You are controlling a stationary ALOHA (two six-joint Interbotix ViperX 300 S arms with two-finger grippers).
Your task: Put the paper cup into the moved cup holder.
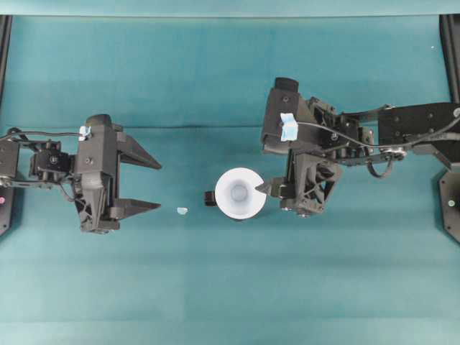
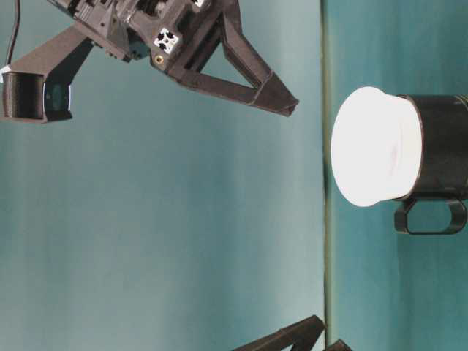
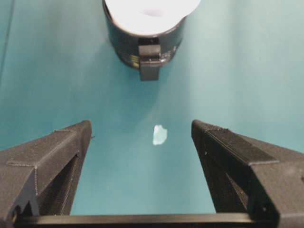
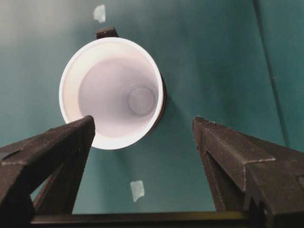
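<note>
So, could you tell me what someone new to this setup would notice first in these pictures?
The bright white paper cup stands out most, seated in the glossy black cup holder near the middle of the teal table, with the holder's handle pointing toward the left arm. Next come the two black grippers flanking it, the left gripper well off to one side and the right gripper hovering close over the cup, both open and empty.

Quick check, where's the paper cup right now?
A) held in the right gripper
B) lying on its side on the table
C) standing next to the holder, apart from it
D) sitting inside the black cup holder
D: the paper cup stands upright in the black cup holder, its white rim above the holder's wall; both the left gripper and the right gripper are open and empty.
</note>
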